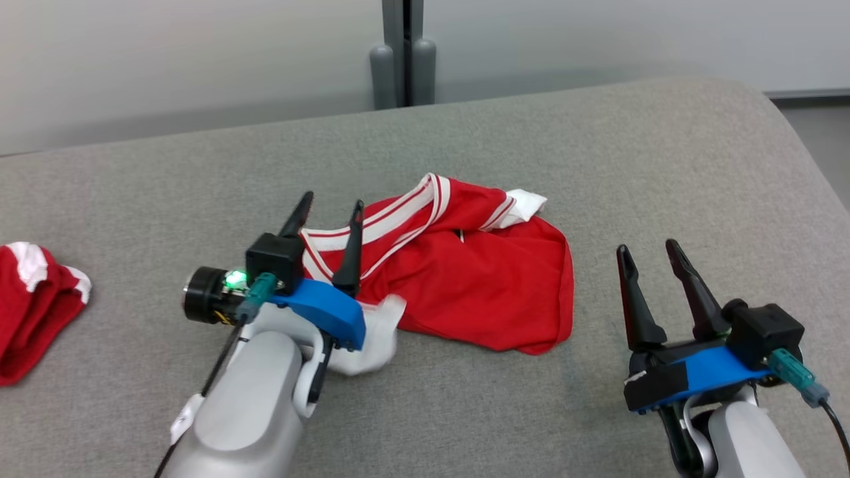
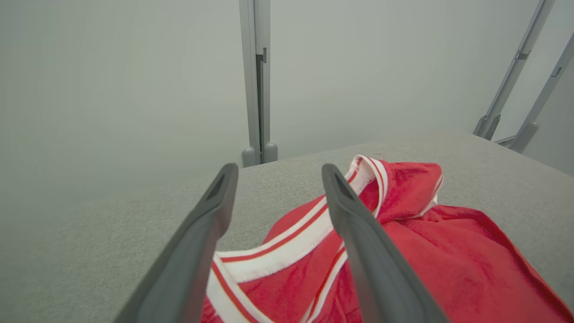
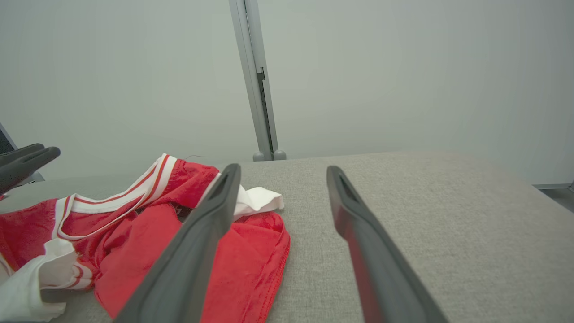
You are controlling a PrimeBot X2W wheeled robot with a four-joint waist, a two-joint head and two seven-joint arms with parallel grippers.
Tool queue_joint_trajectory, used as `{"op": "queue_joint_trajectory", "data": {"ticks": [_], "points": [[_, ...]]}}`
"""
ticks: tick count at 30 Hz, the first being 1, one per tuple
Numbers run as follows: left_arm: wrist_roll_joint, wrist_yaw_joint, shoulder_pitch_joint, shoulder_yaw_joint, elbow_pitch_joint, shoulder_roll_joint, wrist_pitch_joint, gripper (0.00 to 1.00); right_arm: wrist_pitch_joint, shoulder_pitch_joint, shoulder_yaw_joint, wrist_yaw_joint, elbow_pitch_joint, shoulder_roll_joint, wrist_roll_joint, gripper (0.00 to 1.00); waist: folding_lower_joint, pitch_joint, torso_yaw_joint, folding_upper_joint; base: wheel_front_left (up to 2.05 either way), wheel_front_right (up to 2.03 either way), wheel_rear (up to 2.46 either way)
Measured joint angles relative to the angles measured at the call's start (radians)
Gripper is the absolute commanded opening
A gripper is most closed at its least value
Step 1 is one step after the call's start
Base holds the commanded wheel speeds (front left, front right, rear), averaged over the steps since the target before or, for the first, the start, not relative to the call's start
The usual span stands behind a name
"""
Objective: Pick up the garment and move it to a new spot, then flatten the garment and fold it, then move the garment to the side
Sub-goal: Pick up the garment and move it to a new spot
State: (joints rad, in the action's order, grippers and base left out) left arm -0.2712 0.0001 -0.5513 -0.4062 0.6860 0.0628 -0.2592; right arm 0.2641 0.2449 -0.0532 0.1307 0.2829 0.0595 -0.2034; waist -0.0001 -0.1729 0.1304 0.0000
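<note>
My left end effector is spread wide over the striped trim at the 9 o'clock edge of the crumpled red-and-white jersey, pinching nothing. The jersey lies mid-desk on the grey fabric top. My right end effector, fingers also apart, sits at the jersey's 4 o'clock, clear of the cloth.

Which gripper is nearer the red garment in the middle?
Left. The left gripper hangs open over the striped left edge of the garment; the right gripper stands open off its right side, apart from it.
</note>
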Motion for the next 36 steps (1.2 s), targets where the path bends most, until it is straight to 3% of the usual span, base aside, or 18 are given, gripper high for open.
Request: {"op": "queue_joint_trajectory", "data": {"ticks": [10, 19, 25, 36], "points": [[0.023, 0.052, 0.167, 0.154, -0.270, 0.090, -0.004, 1.00, 0.000, -0.051, 0.025, 0.000, -0.002, 0.009, 0.003, 1.00, 0.0000, 0.041, -0.072, 0.0000, 0.00, 0.00, 0.00], [0.061, 0.104, 0.351, 0.286, -0.399, 0.119, -0.004, 1.00, 0.000, -0.073, 0.035, 0.000, -0.002, 0.008, 0.014, 1.00, 0.0000, 0.061, -0.118, 0.0000, 0.00, 0.00, 0.00], [0.100, 0.104, 0.445, 0.337, -0.438, 0.114, -0.004, 1.00, 0.000, -0.107, 0.067, 0.000, 0.004, 0.008, 0.020, 1.00, 0.0000, 0.081, -0.141, 0.0000, 0.00, 0.00, 0.00], [0.160, 0.061, 0.500, 0.374, -0.458, 0.086, -0.004, 1.00, 0.000, -0.130, 0.067, 0.000, 0.038, 0.008, 0.037, 1.00, 0.0001, 0.101, -0.149, 0.0000, 0.00, 0.00, 0.00]]}}
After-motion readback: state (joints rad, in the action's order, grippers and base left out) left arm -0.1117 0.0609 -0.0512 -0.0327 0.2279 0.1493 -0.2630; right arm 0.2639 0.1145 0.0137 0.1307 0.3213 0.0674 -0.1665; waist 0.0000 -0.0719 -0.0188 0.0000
